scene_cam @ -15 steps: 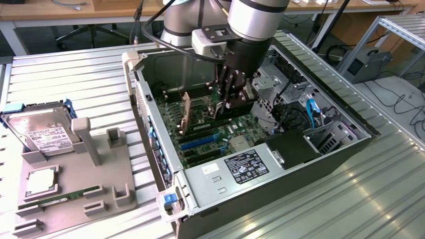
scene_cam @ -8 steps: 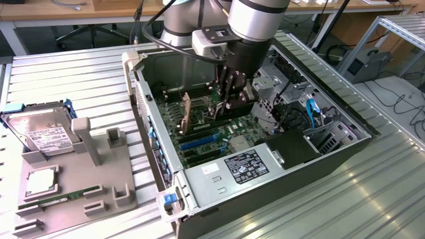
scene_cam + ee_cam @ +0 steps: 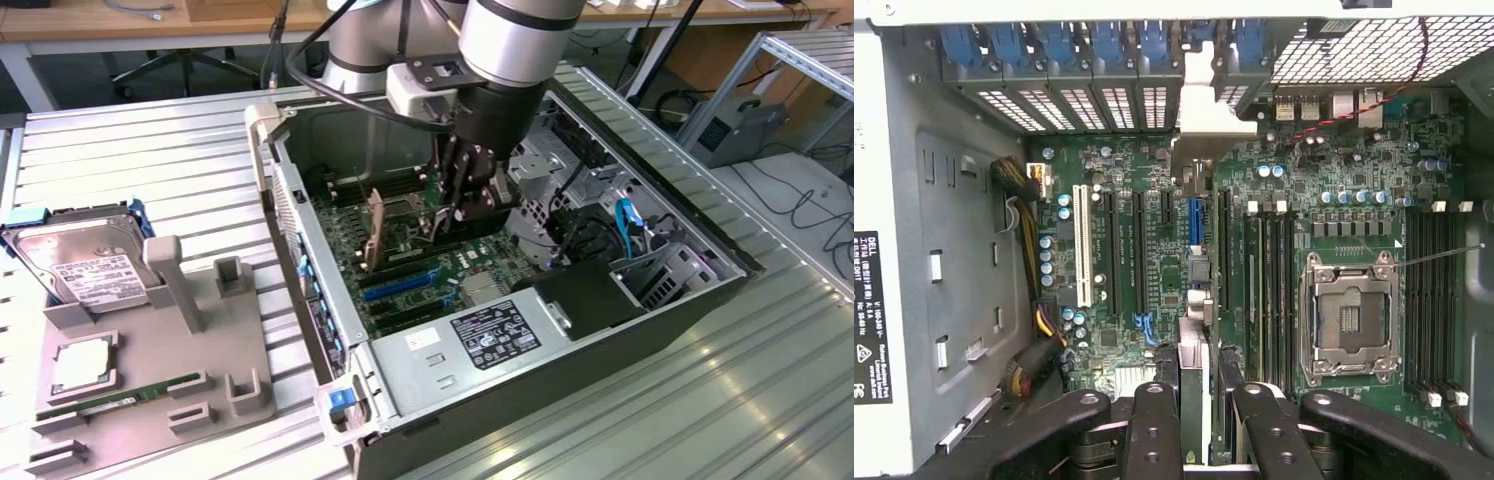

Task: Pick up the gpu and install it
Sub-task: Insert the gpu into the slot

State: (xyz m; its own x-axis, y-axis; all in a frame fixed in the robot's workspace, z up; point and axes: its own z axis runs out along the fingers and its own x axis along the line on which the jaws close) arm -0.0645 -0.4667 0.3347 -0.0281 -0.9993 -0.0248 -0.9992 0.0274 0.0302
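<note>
The tool [image 3: 461,205] hangs inside the open computer case [image 3: 694,285], closed partway on the gpu [image 3: 1194,375], which the wrist view shows edge-on between the fingers [image 3: 1154,430], a thin card with a silvery bracket standing just above the motherboard [image 3: 1334,170] near its row of expansion slots. The judgement is that the risk lies in alignment: if the card sits slightly skewed in the grip, or its edge lands beside a slot, pressing down could bend the board, scrape nearby capacitors or jam the bracket against the rear slot covers [image 3: 1094,60]. A loose grip could also let the card tip sideways onto the empty CPU socket [image 3: 1351,318], whose pins look exposed. The case itself holds the motherboard, a labelled power supply [image 3: 494,335] at its near end and drive cages toward the exterior view's right. On the desk [image 3: 147,150] to the exterior view's left, a grey fixture tray [image 3: 247,385] carries a processor [image 3: 83,365] and a green RAM stick [image 3: 114,403], and a hard drive [image 3: 83,265] stands in a blue caddy at its far end.
</note>
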